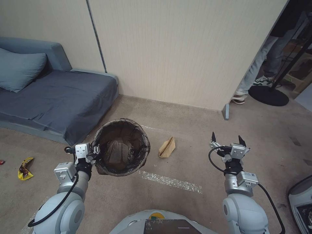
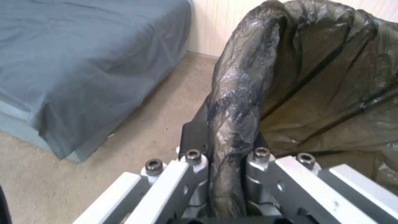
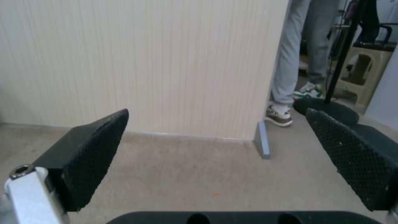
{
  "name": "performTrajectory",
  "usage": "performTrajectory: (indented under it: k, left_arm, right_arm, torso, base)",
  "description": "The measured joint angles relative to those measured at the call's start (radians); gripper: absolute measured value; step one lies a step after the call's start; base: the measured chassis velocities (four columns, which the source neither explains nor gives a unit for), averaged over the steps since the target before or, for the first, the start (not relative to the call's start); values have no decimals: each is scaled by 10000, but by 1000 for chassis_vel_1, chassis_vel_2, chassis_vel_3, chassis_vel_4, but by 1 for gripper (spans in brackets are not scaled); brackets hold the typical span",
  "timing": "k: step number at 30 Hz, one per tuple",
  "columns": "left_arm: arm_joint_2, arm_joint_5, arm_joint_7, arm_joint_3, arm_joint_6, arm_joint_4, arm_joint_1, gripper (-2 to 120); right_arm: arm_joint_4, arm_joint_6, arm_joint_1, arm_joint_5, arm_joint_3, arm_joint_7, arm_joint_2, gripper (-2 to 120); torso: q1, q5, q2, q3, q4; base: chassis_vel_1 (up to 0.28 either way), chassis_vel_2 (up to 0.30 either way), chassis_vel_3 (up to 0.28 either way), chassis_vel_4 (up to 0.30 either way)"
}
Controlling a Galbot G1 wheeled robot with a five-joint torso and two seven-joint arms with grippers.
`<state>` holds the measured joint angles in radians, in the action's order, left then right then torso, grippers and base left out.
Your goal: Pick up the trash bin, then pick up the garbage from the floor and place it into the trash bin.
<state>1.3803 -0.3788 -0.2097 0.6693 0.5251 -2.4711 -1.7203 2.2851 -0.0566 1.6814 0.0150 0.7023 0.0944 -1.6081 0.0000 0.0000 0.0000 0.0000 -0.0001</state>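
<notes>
Gripping trash bin (image 1: 121,148) rim (bag-lined): left claw (image 1: 96,151) | right claw (image 1: 227,139) spread, paper bag (image 1: 167,147) between

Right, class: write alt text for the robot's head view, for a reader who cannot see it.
The left gripper is shut on the rim of the small round trash bin lined with a dark bag. The right gripper hangs open above the beige carpet floor. A folded brown paper bag lies between them, a yellow snack wrapper far left.

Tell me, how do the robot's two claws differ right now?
The left gripper is shut on the trash bin rim; the right gripper is spread open, holding nothing. The left sits by the sofa side, the right over bare floor. Both reach forward alike.
</notes>
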Motion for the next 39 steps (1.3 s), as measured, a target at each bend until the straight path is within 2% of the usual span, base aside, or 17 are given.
performTrajectory:
  k: [16,26,29,39]
  left_arm:
    - [-24,-42,-12,4,0,26,37,5]
    - [-68,-135,-147,26,0,-72,-76,5]
    - [-173,-287,-179,42,-76,-142,-147,5]
    - [-368,-406,-327,101,-274,-245,-315,5]
  right_arm:
    - [-198,244,-116,30,-139,-29,0,100]
    - [-349,-229,-362,-328,-49,-150,62,100]
    - [-518,-663,-647,-551,-78,-266,488,100]
    - [-1032,-1140,-1220,-1186,-246,-289,1660,100]
  torso:
    - [0,0,0,1,2]
    - [0,0,0,0,1]
    - [0,0,0,0,3]
    - [0,1,0,0,0]
  base:
    - [-92,96,96,-100]
    - [-24,16,23,-19]
    - [0,0,0,0]
    - [0,0,0,0]
